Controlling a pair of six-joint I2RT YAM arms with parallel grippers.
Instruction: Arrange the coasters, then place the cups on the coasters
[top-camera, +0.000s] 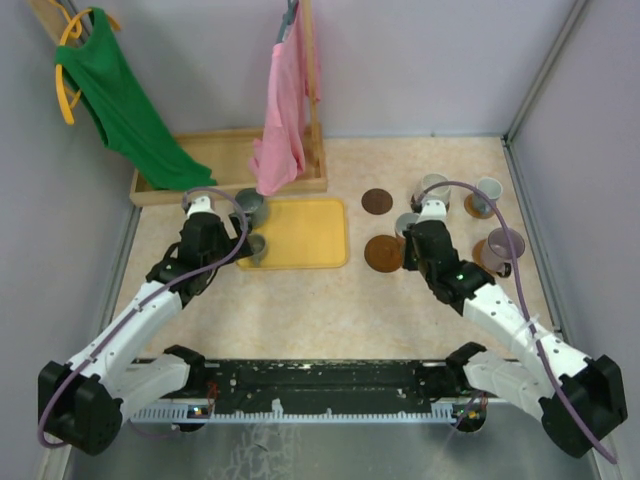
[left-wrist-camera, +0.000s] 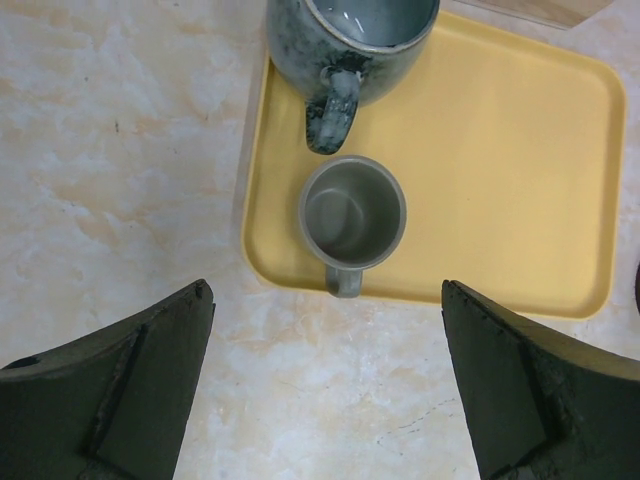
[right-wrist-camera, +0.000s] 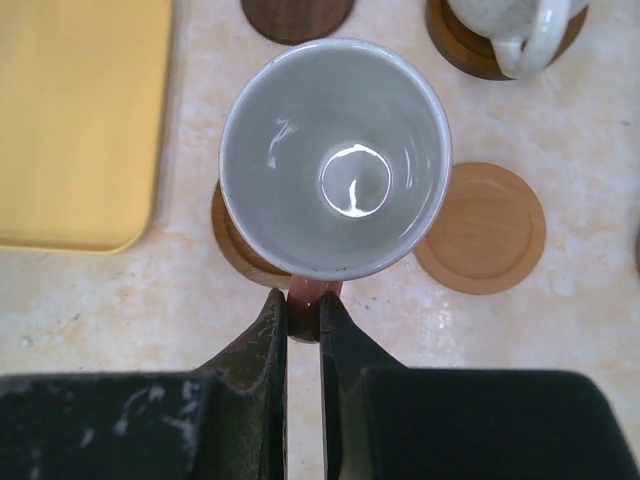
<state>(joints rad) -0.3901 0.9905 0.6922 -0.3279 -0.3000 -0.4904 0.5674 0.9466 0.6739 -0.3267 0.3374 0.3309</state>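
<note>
My right gripper (right-wrist-camera: 304, 310) is shut on the pink handle of a cup (right-wrist-camera: 335, 160) with a pale grey inside. The cup is over a brown coaster (right-wrist-camera: 232, 245), of which only the lower-left edge shows. A tan coaster (right-wrist-camera: 480, 228) lies bare to its right and a dark coaster (right-wrist-camera: 297, 15) beyond it. A cream cup (right-wrist-camera: 510, 25) stands on another coaster. My left gripper (left-wrist-camera: 327, 290) is open just short of a small grey cup (left-wrist-camera: 352, 213) on the yellow tray (left-wrist-camera: 500, 180). A dark mottled cup (left-wrist-camera: 350, 40) stands behind it.
From above, two more cups (top-camera: 487, 193) (top-camera: 503, 245) stand on coasters at the right, close to the side wall. A wooden rack (top-camera: 300, 180) with a pink cloth (top-camera: 282, 110) and a green garment (top-camera: 120, 100) stands behind the tray (top-camera: 310, 235).
</note>
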